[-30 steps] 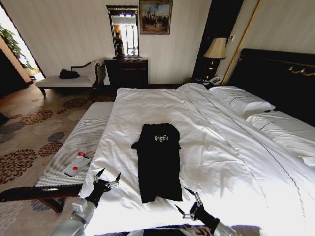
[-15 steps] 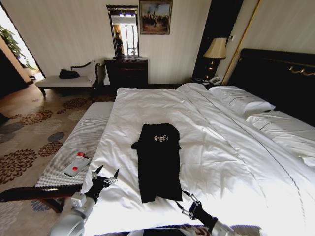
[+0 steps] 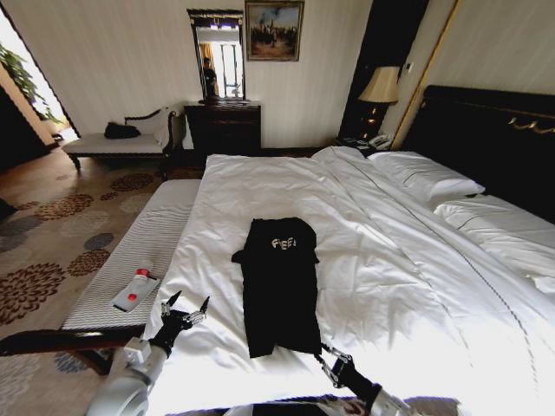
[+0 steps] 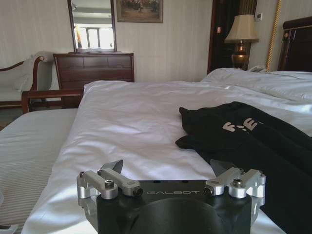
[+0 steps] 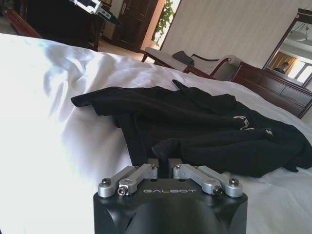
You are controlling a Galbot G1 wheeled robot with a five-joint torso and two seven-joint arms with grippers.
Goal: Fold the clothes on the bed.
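The black T-shirt point(image 3: 279, 282) lies lengthwise on the bed point(image 3: 408, 260), already narrowed. The right pincer point(image 3: 328, 360) is closed on its near hem corner; the left pincer point(image 3: 185, 310), fingers apart, hovers left of it. This looks like the grasping step; next probably calls for carrying the hem toward the far collar.

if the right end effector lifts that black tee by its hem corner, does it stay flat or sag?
Likely sags: the black soft-fabric short-sleeved T-shirt lies limp with folds and a doubled-over sleeve. Probably light, since it barely dents the white-sheeted bed. The right end effector, at the near hem corner, may drag the shirt across the smooth sheet.
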